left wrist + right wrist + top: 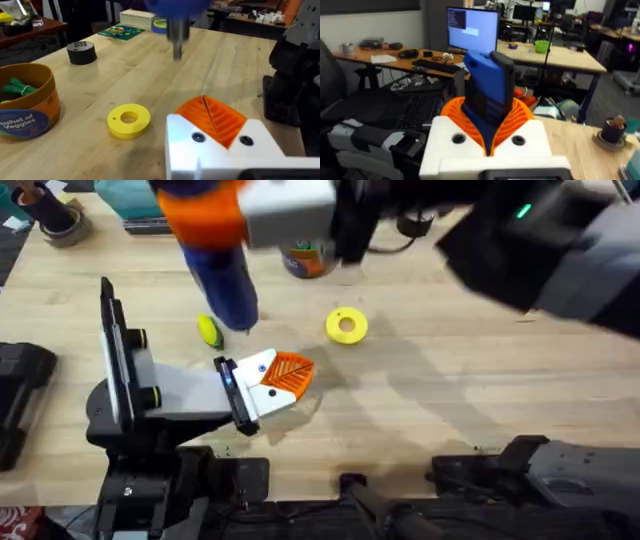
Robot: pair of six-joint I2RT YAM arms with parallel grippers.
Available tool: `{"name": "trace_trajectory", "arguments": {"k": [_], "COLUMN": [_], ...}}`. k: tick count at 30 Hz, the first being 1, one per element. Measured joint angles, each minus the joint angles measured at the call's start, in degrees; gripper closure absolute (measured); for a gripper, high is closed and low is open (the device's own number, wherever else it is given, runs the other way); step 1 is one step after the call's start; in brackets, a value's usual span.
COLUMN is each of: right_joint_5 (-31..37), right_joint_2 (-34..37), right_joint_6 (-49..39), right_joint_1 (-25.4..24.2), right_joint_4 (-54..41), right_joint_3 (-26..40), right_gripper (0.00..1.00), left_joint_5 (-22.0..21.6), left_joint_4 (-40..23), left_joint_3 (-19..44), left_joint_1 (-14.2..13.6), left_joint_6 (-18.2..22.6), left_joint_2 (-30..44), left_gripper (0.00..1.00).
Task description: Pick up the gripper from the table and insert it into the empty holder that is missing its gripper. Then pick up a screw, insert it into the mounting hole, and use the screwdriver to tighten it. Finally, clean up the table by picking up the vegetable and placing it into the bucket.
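The wooden table [480,410] lay broad and mostly bare on its right half, with open room between the yellow disc [346,325] and the far right edge. The right arm [540,250] reached across close under the overhead camera, and the right gripper [490,117] was clenched on the screwdriver [225,280], its orange pads [520,117] gripping the blue body on both sides. The screwdriver's long axis stood nearly upright, with its metal tip [177,42] pointing down at the wood near the vegetable [208,330]; whether the tip touched the table could not be told. The left arm [150,395] lay low over the near left part of the table, and the left gripper [290,372] had its two orange pads pressed together with nothing seen between them. The bucket [25,107] sat toward the far edge, green items inside, well apart from the vegetable. The disc lay flat between the bucket and the left gripper. The vegetable lay on the wood, its long axis running roughly away from the arms' bases.
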Motion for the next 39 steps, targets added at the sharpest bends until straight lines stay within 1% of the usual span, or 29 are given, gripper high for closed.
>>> {"name": "trace_trajectory", "arguments": {"k": [2, 4, 6, 9, 13, 20, 24, 26, 31, 36, 39], "right_joint_5": [0.0, 0.52, 2.54, 8.53, 19.18, 36.55, 43.24, 45.98, 51.97, 55.49, 58.31], "right_joint_2": [0.0, 0.0, 0.0, 0.0, -0.01, 0.0, 0.58, 2.04, 9.86, 20.2, 26.02], "right_joint_6": [-1.05, -3.12, -6.72, -14.15, -24.87, -46.61, -57.79, -62.55, -70.91, -77.03, -79.71], "right_joint_1": [-0.92, -2.14, -3.62, -5.73, -8.19, -13.09, -16.67, -18.61, -23.06, -26.95, -28.32], "right_joint_4": [-7.58, -18.26, -31.39, -48.05, -61.04, -77.05, -84.39, -87.78, -92.51, -92.21, -91.98], "right_joint_3": [3.87, 8.09, 12.9, 19.21, 24.45, 25.34, 25.34, 25.34, 25.34, 25.34, 25.32], "right_gripper": [0.977, 0.977, 0.977, 0.978, 0.978, 0.978, 0.978, 0.978, 0.978, 0.978, 0.978], "left_joint_5": [0.0, 0.0, 0.0, 0.0, 0.0, 0.0, 0.0, 0.0, 0.0, 0.0, 0.0], "left_joint_4": [0.0, 0.0, 0.0, 0.0, 0.0, 0.0, 0.0, 0.0, 0.0, 0.0, 0.0], "left_joint_3": [0.0, 0.0, 0.0, 0.0, 0.0, 0.0, 0.0, 0.0, 0.0, 0.0, 0.0], "left_joint_1": [0.0, 0.0, 0.0, 0.0, 0.0, 0.0, 0.0, 0.0, 0.0, 0.0, 0.0], "left_joint_6": [0.0, 0.0, 0.01, 0.02, 0.04, 0.04, 0.04, 0.04, 0.04, 0.04, 0.04], "left_joint_2": [0.0, 0.0, 0.0, 0.0, 0.0, 0.0, -0.02, 0.0, 0.0, 0.0, -0.01], "left_gripper": [0.997, 0.997, 0.997, 0.997, 0.997, 0.997, 0.997, 0.997, 0.997, 0.997, 0.997]}}
